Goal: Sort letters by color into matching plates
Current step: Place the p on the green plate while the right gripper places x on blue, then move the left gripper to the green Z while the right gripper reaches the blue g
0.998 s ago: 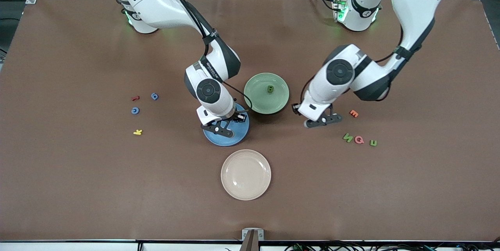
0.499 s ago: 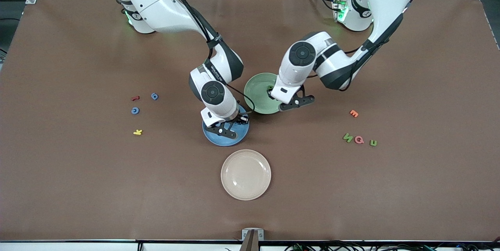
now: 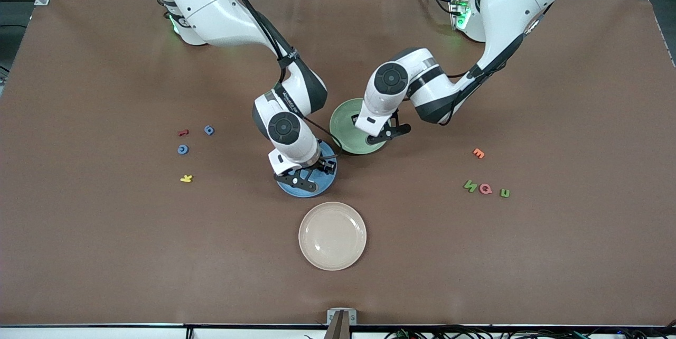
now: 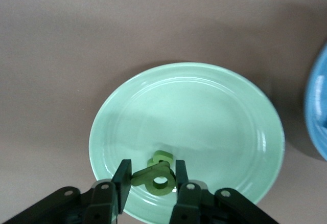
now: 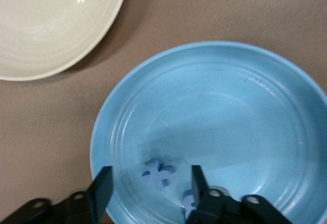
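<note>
Four blue letters: an X-shaped one (image 5: pixel 156 174) lay loose in the blue plate (image 3: pixel 323 181), a second (image 5: pixel 189 202) beside it, partly hidden by a finger; two more (image 3: pixel 209 130) (image 3: pixel 182 149) lay on the table (image 3: pixel 105 249), well apart from that plate toward the right arm's end. Four green letters: one (image 4: pixel 153 177) pinched over the pale green plate (image 3: pixel 342 122), another (image 4: pixel 160 157) just under it on the plate's floor; two (image 3: pixel 470 186) (image 3: pixel 505 192) lay on the table, well apart from the blue plate toward the left arm's end.

Green plate sat just beside the blue plate, farther from the front camera. Right gripper (image 5: pixel 148 185) hung low over the blue plate, fingers (image 5: pixel 102 185) spread with the X-shaped letter loose between them. Left gripper (image 4: pixel 152 179) hung over the green plate's edge, fingers (image 4: pixel 122 175) closed on the green letter.

Cream plate (image 3: pixel 332 235) lay near the blue plate, nearer the front camera. Red (image 3: pixel 182 132) and yellow (image 3: pixel 186 178) letters lay among the loose blue pair; orange (image 3: pixel 478 153) and pink (image 3: pixel 485 188) letters by the loose green pair.
</note>
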Controlling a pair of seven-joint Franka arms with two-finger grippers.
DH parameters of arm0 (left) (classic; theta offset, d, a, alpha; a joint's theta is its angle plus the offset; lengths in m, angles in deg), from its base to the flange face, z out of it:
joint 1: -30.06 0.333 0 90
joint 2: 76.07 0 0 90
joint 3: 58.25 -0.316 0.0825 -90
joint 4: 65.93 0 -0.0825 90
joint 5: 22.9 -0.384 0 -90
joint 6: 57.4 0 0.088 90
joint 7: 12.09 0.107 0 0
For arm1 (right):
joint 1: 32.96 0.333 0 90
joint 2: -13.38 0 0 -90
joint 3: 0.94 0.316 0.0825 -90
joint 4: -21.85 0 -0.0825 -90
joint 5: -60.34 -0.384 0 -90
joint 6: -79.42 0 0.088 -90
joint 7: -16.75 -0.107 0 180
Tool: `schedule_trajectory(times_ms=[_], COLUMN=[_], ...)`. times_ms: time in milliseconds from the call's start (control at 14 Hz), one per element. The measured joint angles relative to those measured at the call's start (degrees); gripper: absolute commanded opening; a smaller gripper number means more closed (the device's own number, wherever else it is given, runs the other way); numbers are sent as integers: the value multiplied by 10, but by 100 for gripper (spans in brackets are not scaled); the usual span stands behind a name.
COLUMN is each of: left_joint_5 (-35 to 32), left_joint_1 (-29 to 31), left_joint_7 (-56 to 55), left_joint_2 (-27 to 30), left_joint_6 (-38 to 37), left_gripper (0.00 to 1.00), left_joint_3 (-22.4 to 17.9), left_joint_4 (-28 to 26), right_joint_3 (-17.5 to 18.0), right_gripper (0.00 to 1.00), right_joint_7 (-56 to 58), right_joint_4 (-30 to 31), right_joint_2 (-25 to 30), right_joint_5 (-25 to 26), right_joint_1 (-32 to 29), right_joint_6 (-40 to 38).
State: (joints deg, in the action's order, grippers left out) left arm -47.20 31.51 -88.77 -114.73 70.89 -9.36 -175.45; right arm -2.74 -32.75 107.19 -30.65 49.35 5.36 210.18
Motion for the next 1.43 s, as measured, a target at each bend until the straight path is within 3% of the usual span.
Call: schedule_trajectory(times_ms=[71,428,570,1069,1426], left_joint_5=[0,0,-6,-116,-126], left_joint_1=[-1,3,7,56,127], left_joint_7=[0,0,1,37,149], left_joint_2=[-4,-5,2,12,12], left_joint_6=[1,1,1,-18,-20], left_gripper=[100,100,100,100,96], left_joint_3=[-5,-16,-25,-47,-52], left_joint_4=[1,18,31,60,70], right_joint_3=[-2,-24,-26,-28,-28], right_gripper=[99,99,99,99,98], right_joint_7=[0,41,97,293,344], right_joint_4=[-6,-15,4,151,305], right_joint_2=[8,114,156,241,286], right_joint_5=[0,1,4,50,56], right_joint_1=[0,-30,-66,-177,-200], right_joint_6=[-33,-217,-251,-233,-102])
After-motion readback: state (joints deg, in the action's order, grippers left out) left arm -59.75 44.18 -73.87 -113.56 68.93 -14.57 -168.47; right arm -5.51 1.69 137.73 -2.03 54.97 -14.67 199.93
